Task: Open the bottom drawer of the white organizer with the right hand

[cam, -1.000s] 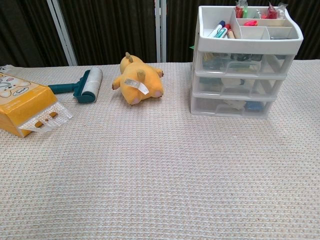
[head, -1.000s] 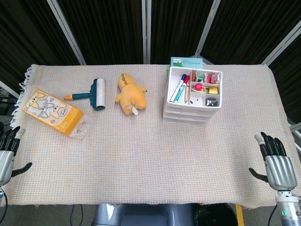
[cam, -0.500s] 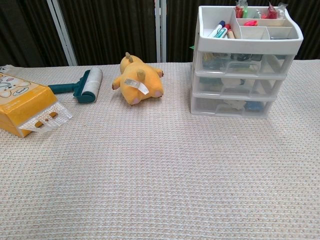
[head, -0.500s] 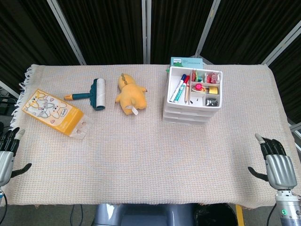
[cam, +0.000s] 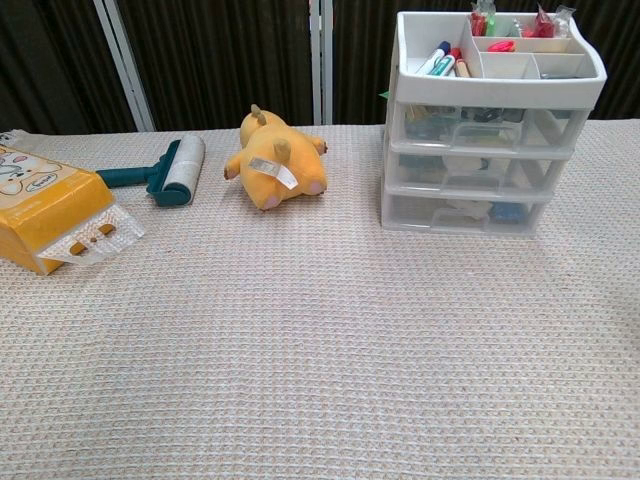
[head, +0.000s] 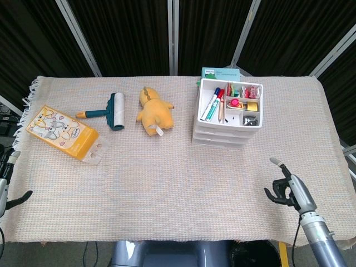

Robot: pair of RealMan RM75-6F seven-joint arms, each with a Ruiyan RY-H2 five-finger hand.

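The white organizer (head: 227,114) stands right of centre at the back of the table, its top tray full of pens and small items. In the chest view the organizer (cam: 490,120) shows three clear drawers, and the bottom drawer (cam: 458,212) is pushed in. My right hand (head: 286,188) hovers over the table's near right part, well in front of the organizer. It is turned edge-on, holds nothing, and its fingers are apart. My left hand (head: 5,181) shows only partly at the left edge, off the table and empty. Neither hand appears in the chest view.
A yellow plush toy (head: 154,113) lies left of the organizer. Further left are a teal lint roller (head: 110,110) and an orange tissue pack (head: 64,133). A green-and-white box (head: 220,73) sits behind the organizer. A woven cloth (head: 167,183) covers the table.
My right hand has moved left from the table's right edge in over the cloth and turned edge-on. The left hand has slipped further out of the frame. The drawers are unchanged.
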